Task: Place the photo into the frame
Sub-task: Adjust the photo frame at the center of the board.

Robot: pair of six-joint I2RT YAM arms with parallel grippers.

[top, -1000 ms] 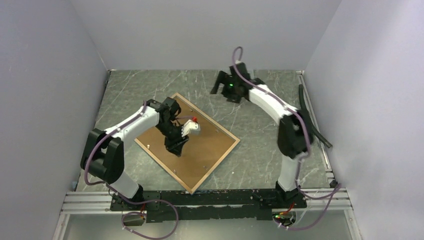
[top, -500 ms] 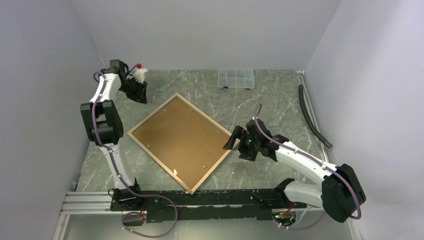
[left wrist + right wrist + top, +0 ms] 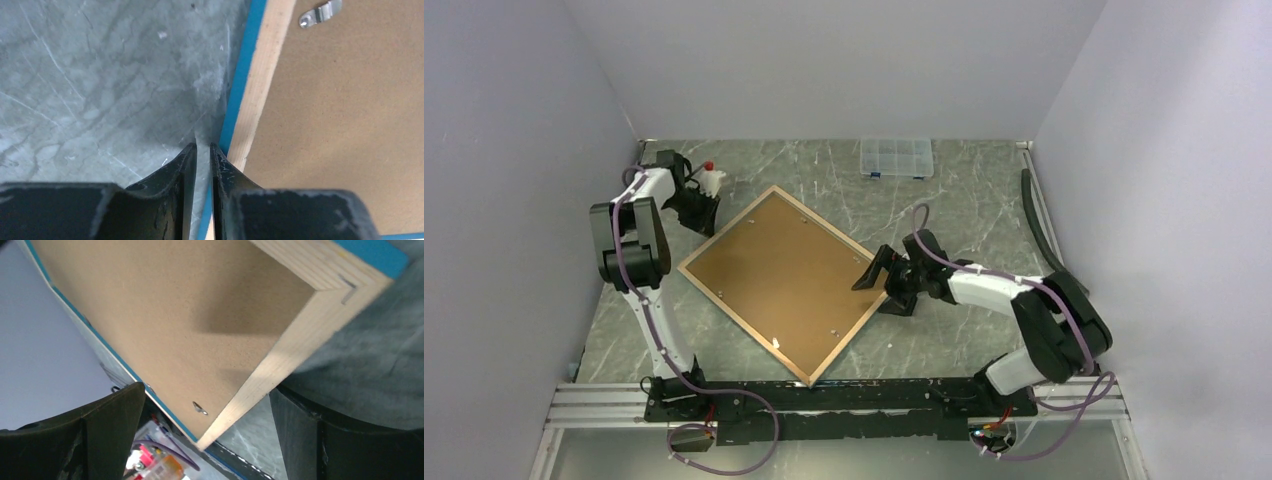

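Bright, even light — soft shadows, slight blur

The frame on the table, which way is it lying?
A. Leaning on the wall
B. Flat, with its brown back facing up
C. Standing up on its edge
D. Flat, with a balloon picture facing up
B: the frame lies flat on the table with its brown backing side up. A small metal clip shows on that side, and no picture is in sight.

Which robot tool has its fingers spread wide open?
The right tool. It gapes wide at the right corner of the frame, while the left tool, by the frame's far-left edge, shows only a thin slit.
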